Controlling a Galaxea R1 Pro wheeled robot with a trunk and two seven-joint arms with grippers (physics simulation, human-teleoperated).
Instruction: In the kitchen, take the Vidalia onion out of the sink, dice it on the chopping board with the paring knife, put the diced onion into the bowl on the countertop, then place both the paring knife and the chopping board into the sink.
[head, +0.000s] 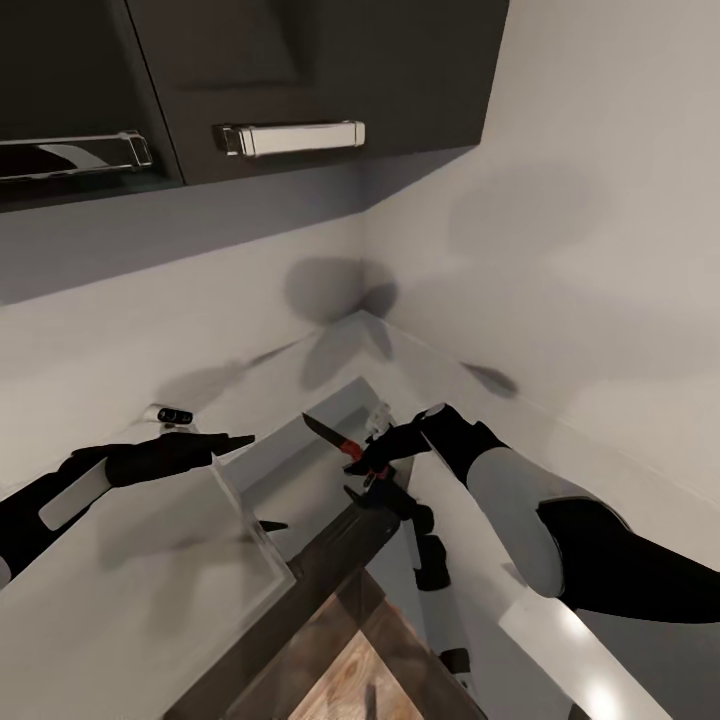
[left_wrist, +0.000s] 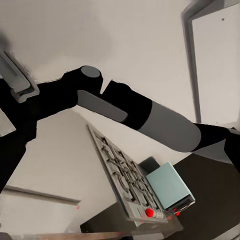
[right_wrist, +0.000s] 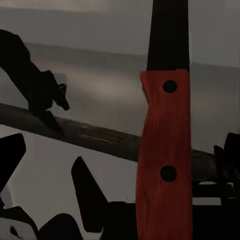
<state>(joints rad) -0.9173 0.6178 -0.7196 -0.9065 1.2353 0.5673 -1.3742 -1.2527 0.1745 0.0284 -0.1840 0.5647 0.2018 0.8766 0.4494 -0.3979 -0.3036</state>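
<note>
The right hand (head: 362, 466) is clamped on the paring knife (head: 333, 441) (red handle, dark blade), held above the sink (head: 290, 455) near the bench's corner. The left hand (head: 235, 440) hovers beside it; whether its fingers are apart is unclear.

Paring knife (right_wrist: 167, 125) — red-orange handle with two black rivet dots, dark near-black blade; in the head view it's red and dark at centre frame (head: 335, 440). Upper cabinets (head: 300, 70) at top of frame are dark grey with chrome handles, walls pale grey. Right arm (head: 520, 500) — black with a grey segment; wood-brown plank floor (head: 350, 680) at bottom centre.
</note>
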